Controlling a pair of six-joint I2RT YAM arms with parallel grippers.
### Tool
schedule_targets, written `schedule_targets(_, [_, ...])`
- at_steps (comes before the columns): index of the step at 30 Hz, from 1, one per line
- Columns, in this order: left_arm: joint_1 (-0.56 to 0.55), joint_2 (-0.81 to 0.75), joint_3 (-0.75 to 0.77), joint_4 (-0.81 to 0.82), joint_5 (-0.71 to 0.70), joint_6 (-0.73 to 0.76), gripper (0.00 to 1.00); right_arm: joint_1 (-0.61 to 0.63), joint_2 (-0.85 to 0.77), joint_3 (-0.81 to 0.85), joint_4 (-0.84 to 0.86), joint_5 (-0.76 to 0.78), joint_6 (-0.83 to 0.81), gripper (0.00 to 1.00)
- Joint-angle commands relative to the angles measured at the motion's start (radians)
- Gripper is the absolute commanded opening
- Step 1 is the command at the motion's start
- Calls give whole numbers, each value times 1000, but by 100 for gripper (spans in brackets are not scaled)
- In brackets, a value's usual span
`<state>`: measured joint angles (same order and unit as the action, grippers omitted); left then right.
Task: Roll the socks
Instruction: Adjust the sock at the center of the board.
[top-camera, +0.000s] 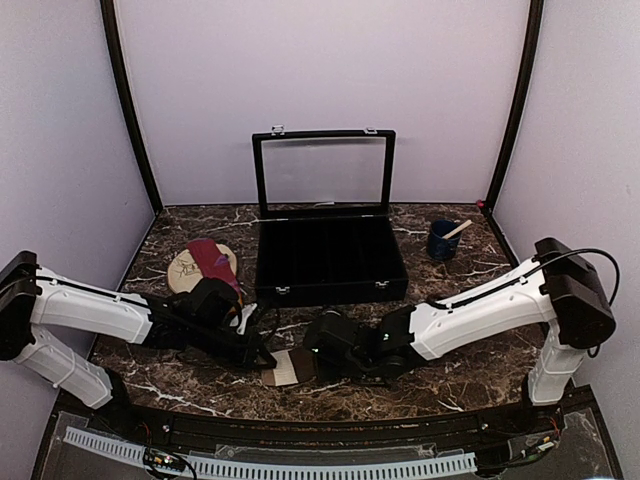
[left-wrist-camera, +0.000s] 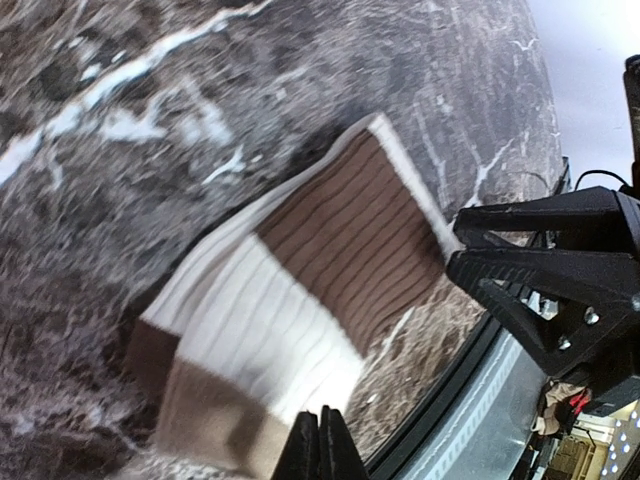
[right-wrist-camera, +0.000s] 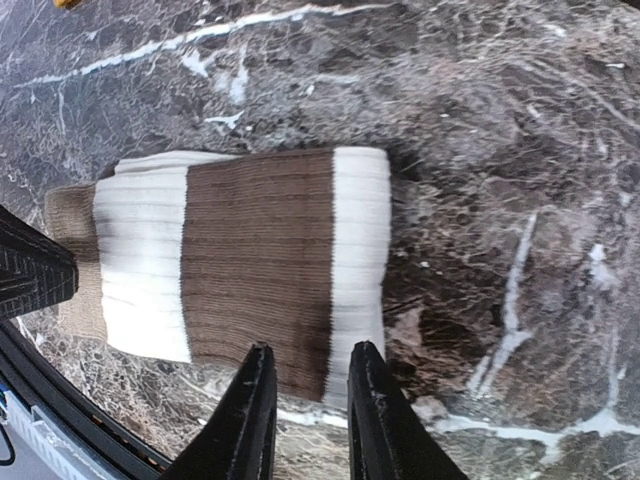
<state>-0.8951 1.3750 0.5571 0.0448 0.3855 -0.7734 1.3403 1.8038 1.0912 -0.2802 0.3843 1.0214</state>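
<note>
Cream-and-brown sock (right-wrist-camera: 250, 260) lay flat on the marble table (top-camera: 450, 300), approx 6 o'clock from the black display case (top-camera: 330, 262), btw the two arms. Not rolled yet: full length showing, cream cuff band at 3 o'clock in the right wrist view, tan toe at 9.

Left gripper (left-wrist-camera: 320, 440): jaws pressed together, no gap, tips at the sock's edge near the toe end. Can't tell whether any fabric was caught btw them. Prob. there to pin that end so the sock wouldn't slide while the other end got turned.

Right gripper (right-wrist-camera: 308, 360): jaws narrow w/ a slim gap, nothing clamped, poised over the sock's 6 o'clock edge by the cuff band, brown patch showing in the gap. Looked like setup for nipping the cuff and folding it toward the toe.

Maroon sock (top-camera: 212, 257) lay on the tan oval mat (top-camera: 185, 268), approx 9 o'clock from the case, well apart from both grippers, prob. parked for later. Case lid stood open; blue cup (top-camera: 442, 240) sat approx 2 o'clock from the case, out of the way.

Task judged at its start, first roll not begun.
</note>
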Motion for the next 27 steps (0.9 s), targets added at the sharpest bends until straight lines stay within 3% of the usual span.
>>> schedule_targets(1, [-4,-50,-52,-63,-27,-7,2,-8,45,-10,81,-57,-11,24])
schedule_targets(17, [0,-3,-83,-108,-91,20,2,-16,91,-96,128,-153,47,24])
schedule_targets(27, [18,-43,-59,-157,-125,28,2,-14,67,-33,42,-167,-36,26])
